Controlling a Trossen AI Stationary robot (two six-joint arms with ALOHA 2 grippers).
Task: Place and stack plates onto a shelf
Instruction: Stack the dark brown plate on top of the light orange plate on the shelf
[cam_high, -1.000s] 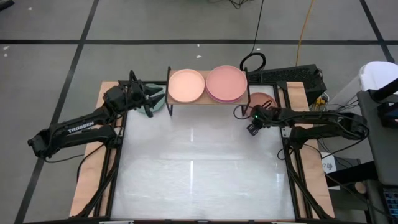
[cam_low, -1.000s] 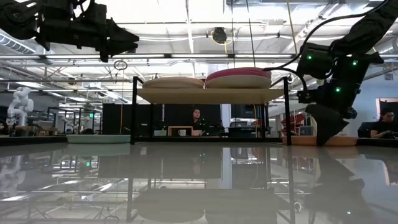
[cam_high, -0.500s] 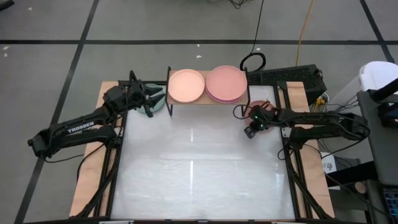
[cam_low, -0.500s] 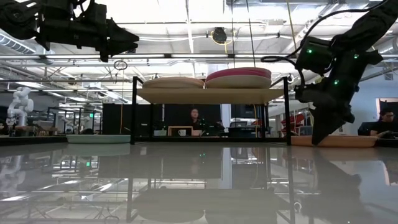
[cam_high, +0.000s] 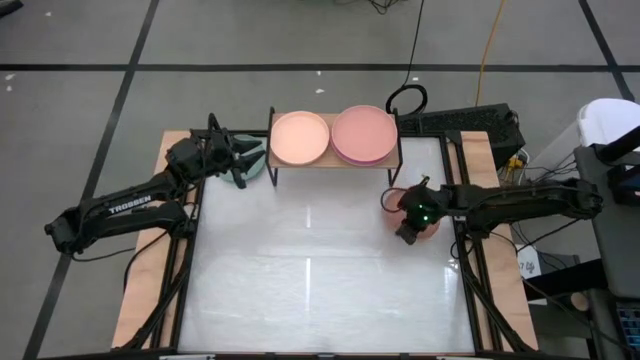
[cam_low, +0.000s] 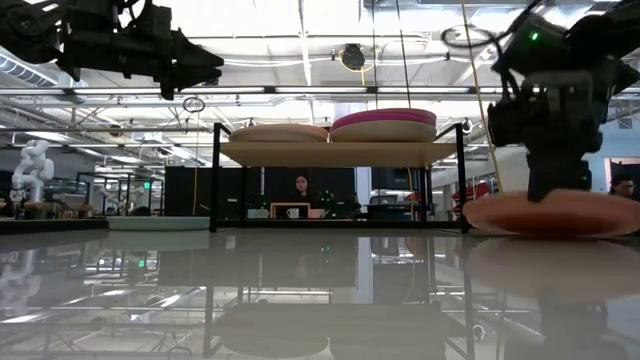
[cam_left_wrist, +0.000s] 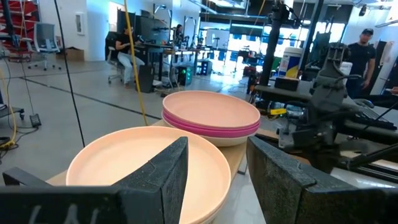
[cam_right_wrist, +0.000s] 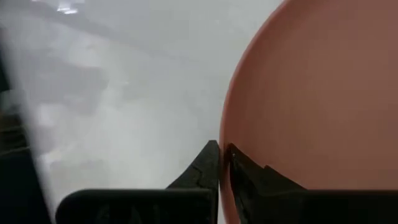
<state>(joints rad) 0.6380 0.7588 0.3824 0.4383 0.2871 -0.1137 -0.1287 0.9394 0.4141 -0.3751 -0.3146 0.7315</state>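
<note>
From above I see my right gripper (cam_high: 408, 232) near the table's (cam_high: 310, 290) right edge, mostly covering a salmon plate (cam_high: 428, 228). Its wrist view alone shows the fingers (cam_right_wrist: 210, 163) clenched on that plate's rim (cam_right_wrist: 225, 149). The low view shows the plate level, face up, just above the tabletop. The shelf (cam_high: 335, 163) at the far edge carries a peach plate (cam_high: 299, 137) and a magenta-edged stack (cam_high: 364, 134). My left gripper (cam_high: 240, 160) hovers released beside the shelf's left end.

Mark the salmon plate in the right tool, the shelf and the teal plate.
salmon plate (cam_low: 552, 213): low view, front rim.
shelf (cam_low: 340, 153): low view, wooden top's front edge.
teal plate (cam_low: 160, 223): low view, rim.
</note>
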